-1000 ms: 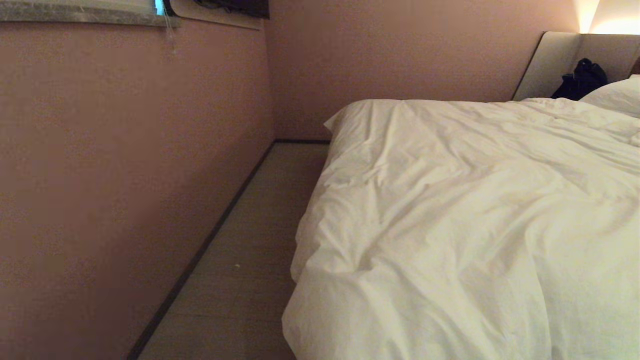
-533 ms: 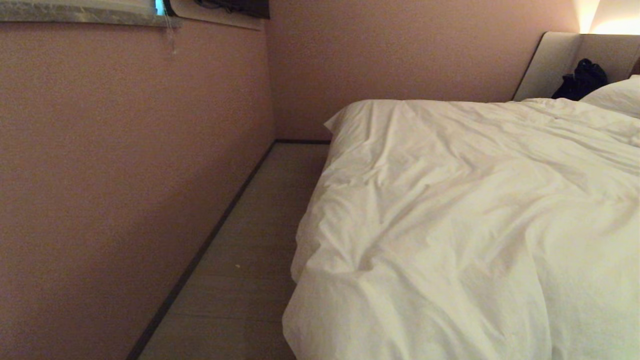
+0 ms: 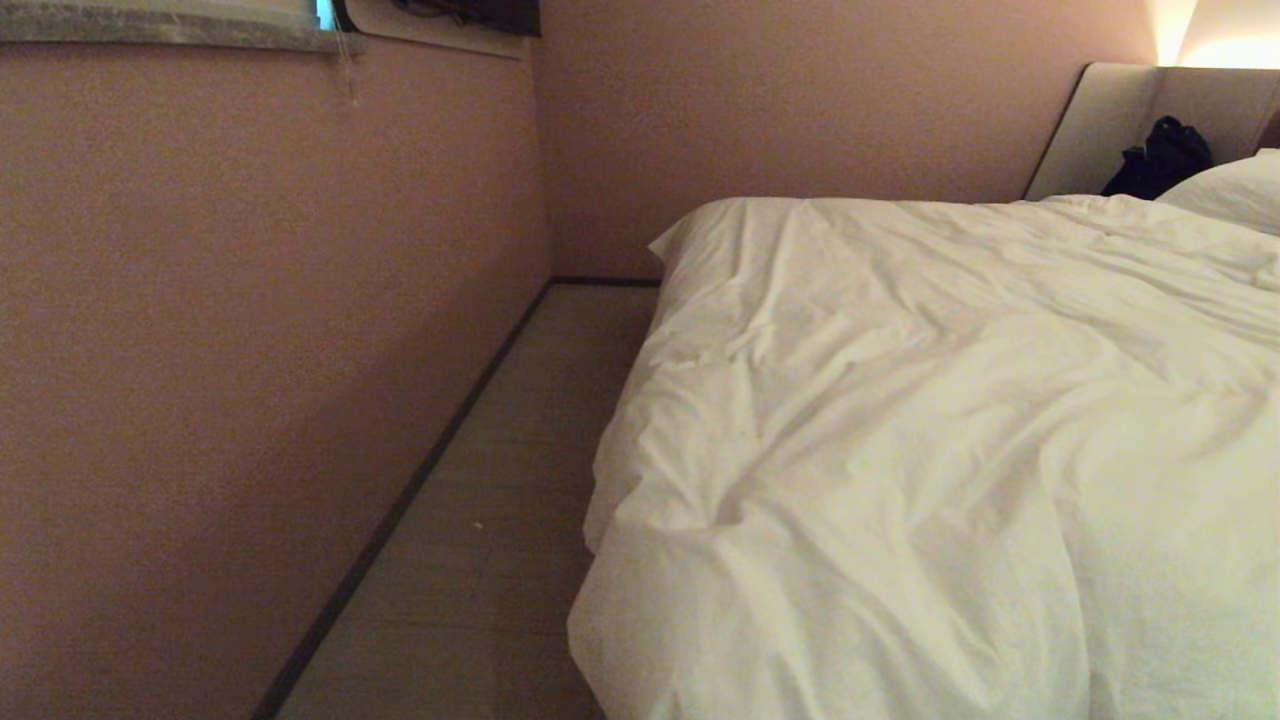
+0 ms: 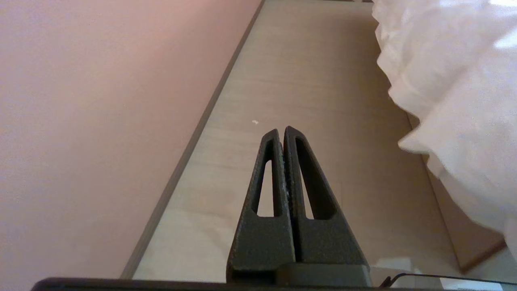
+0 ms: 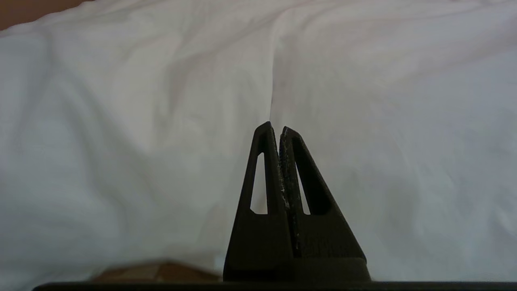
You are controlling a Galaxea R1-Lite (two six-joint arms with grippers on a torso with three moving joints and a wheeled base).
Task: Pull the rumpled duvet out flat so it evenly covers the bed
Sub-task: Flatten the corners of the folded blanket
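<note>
The wall (image 3: 250, 350) is on the far left, and a strip of floor (image 3: 480, 500) runs between it and the bed (image 3: 1100, 130). The left gripper (image 4: 281, 131) hangs over that floor, just beside the bed, and its two fingers are pressed tight together with nothing between them. It holds nothing because it has not gone to the cloth yet. A tiny white speck (image 4: 255, 122) lies on the floor past its tip. Next comes the duvet (image 3: 900, 420), which lies on top of the bed and spills over the near edge of the bed, so its corner hangs down toward the floor. It is full of bumps and folds, so it looks like the job is only starting. The right gripper (image 5: 274, 127) points at the duvet from close by, but does not touch it, and its fingers are closed too, with no cloth in them. Both will likely need to open before they can pinch an edge and pull. At the far end of the bed, by the headboard, sits a pillow (image 3: 1225, 190) and a dark bag (image 3: 1160, 160) leaning against the headboard. A lamp (image 3: 1215, 35) glows above the headboard.
</note>
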